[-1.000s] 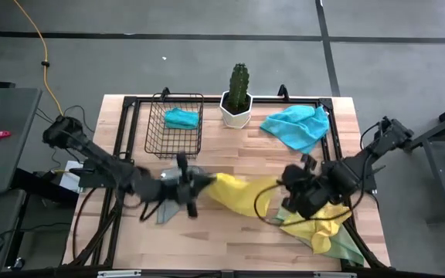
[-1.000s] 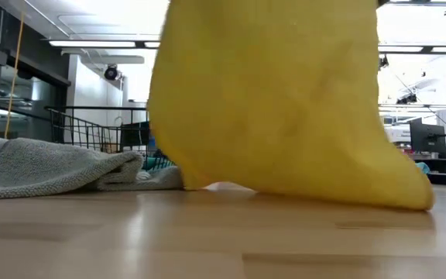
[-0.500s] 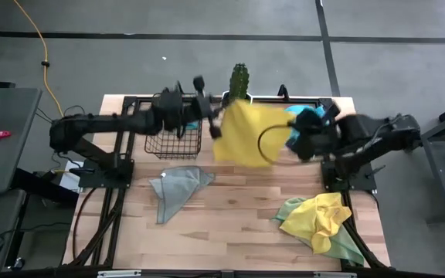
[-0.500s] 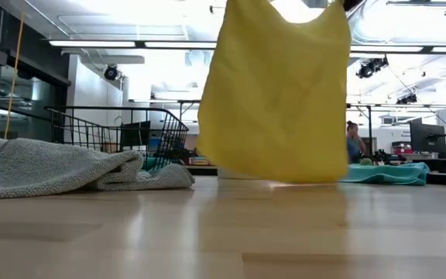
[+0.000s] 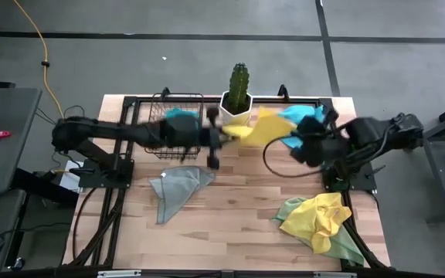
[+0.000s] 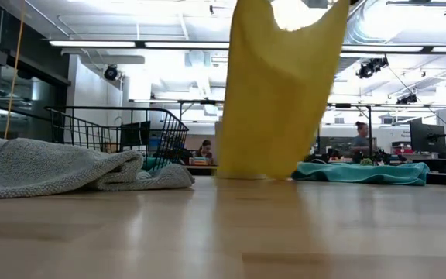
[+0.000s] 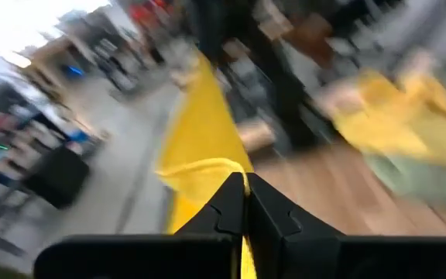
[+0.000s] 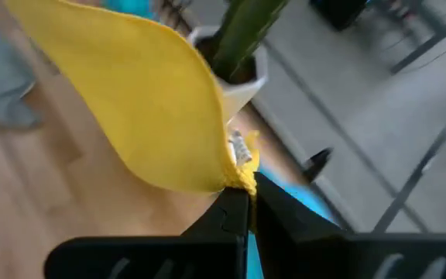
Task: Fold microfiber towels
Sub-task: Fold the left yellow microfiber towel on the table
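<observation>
Left pincer [image 7: 245, 194] – pinching yellow towel [image 5: 259, 127] corner | right pincer [image 8: 248, 203] – pinching other corner, towel aloft

One camera looks down at a slant from well above on the whole light wooden table [image 5: 230, 201]. Another sits at tabletop level, facing across into the room. Each wrist camera peers close along its own dark fingers. All four share the hanging bright yellow microfiber towel [image 5: 259, 130] [image 6: 281, 93] [image 7: 200, 139] [image 8: 145, 116].
</observation>
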